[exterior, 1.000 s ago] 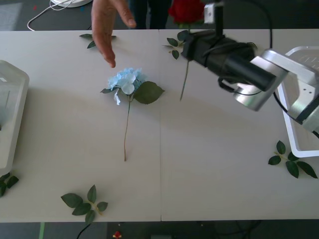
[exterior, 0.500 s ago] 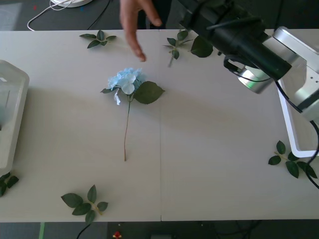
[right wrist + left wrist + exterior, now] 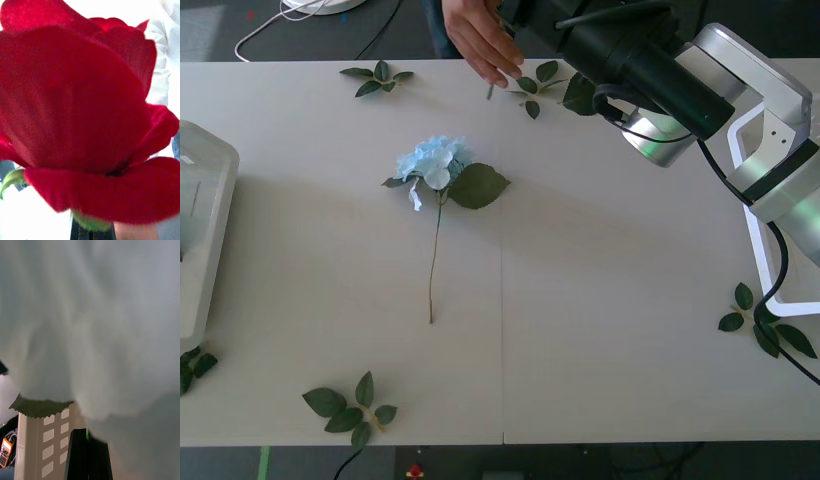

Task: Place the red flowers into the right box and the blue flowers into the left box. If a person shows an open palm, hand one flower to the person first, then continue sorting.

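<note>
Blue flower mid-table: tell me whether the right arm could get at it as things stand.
Probably not yet. The blue flower lies uncovered on the table, but the right end effector is at the far edge, a red rose before its camera, by the person's hand.

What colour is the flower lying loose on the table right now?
Pale sky blue, with a green leaf. The flower shows best in the front view.

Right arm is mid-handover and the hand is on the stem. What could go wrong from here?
1. The person's hand pinches the stem of the red rose while the right end effector grips it just under the bloom. A pull before release could bend or tear the stem.
2. The right arm hangs over the leaf sprigs at the table's far edge. A low retreat might sweep them off.
</note>
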`<control>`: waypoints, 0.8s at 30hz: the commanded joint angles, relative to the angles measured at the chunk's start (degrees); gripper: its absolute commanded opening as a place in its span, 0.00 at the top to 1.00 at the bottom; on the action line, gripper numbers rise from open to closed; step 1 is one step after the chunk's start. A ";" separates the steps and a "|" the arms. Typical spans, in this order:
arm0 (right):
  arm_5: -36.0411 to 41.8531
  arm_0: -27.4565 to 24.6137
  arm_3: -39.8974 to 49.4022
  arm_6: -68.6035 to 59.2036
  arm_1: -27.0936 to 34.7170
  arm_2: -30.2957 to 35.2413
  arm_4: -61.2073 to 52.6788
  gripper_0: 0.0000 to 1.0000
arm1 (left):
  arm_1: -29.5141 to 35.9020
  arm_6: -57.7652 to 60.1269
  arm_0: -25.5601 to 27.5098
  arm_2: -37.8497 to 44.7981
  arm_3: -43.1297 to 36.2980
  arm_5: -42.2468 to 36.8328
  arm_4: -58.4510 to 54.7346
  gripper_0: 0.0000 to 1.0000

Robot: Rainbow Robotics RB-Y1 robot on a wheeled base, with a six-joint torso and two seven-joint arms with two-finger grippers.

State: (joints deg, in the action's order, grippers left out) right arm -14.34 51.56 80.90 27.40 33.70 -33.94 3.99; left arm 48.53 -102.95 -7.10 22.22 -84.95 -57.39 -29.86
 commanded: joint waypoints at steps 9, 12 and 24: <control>-0.25 2.85 1.98 2.22 -1.54 0.37 -1.53 0.00 | 1.92 -2.60 0.42 -0.34 -0.66 0.70 0.59 1.00; -0.25 2.94 2.07 2.31 -1.62 0.37 -1.44 0.00 | 1.92 -2.60 0.42 -0.34 -0.66 0.70 0.59 1.00; 10.92 2.85 6.28 1.43 -0.04 -0.60 -4.43 0.00 | 1.92 -2.60 0.42 -0.34 -0.66 0.70 0.59 1.00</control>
State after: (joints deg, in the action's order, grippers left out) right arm -8.21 51.56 81.97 27.62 33.70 -33.98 1.98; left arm 48.53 -102.95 -7.10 22.22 -84.95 -57.39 -29.86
